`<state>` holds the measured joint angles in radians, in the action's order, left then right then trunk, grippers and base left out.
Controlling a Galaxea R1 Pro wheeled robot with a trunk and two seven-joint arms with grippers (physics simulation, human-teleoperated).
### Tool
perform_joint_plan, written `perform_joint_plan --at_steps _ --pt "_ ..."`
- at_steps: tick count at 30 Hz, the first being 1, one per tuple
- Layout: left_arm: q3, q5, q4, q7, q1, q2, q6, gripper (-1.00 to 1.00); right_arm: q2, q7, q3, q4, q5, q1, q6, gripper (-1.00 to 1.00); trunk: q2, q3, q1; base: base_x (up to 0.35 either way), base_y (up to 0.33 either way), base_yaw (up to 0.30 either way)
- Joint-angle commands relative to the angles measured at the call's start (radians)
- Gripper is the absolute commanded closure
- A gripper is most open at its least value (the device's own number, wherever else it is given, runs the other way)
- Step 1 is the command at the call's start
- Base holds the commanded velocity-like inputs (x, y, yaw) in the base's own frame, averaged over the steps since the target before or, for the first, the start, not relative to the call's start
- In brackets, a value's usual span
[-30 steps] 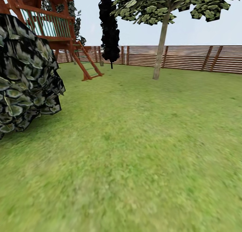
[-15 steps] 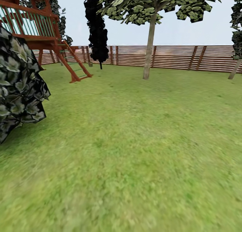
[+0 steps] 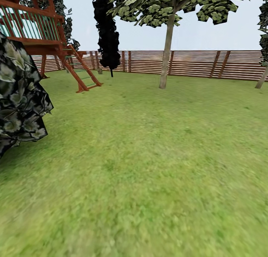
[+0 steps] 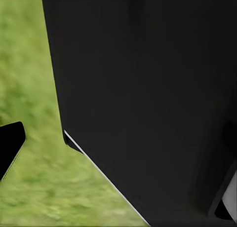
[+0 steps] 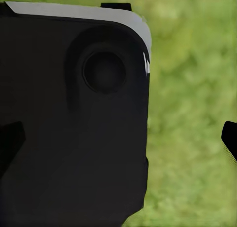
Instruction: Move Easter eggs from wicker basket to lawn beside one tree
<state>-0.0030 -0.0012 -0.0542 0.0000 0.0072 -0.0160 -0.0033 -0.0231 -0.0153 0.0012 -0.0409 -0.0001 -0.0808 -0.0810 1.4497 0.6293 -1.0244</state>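
The lawn (image 3: 149, 167) spreads wide and green in the head view. A tree (image 3: 166, 56) with a pale grey trunk and angular leaf clusters stands far ahead near the fence. A second pale trunk (image 3: 262, 78) leans in at the right edge. The Easter eggs and the wicker basket are out of view. In the left wrist view my left gripper (image 4: 118, 172) hangs over grass beside the robot's black body, one dark fingertip (image 4: 10, 148) at the frame's edge. My right gripper (image 5: 118, 140) has its fingertips (image 5: 230, 138) far apart, with nothing held.
A dark leafy bush (image 3: 18, 97) stands close on the left. A wooden play structure (image 3: 41, 29) with a ladder is behind it. A thin-stemmed dark tree (image 3: 108, 33) and a brown slat fence (image 3: 201, 63) close the far side.
The camera has turned to the right over the last second, so bush, play structure and tree sit further left in the picture. In the last half second the view barely shifted.
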Motion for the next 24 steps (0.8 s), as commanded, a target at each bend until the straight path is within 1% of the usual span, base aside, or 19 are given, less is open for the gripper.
perform_joint_plan --at_steps 1,24 --pt "0.0 0.0 -0.002 0.0 0.001 0.0 -0.001 -1.0 0.0 -0.002 0.0 0.001 0.0 0.0 -0.003 -1.0 0.0 0.001 -0.001 0.335 0.075 0.0" --pt "0.0 0.0 -0.003 0.0 0.0 -0.001 -0.001 -1.0 0.0 -0.002 0.0 0.001 0.0 0.0 -0.003 -1.0 0.0 0.001 -0.001 0.335 0.075 0.0"
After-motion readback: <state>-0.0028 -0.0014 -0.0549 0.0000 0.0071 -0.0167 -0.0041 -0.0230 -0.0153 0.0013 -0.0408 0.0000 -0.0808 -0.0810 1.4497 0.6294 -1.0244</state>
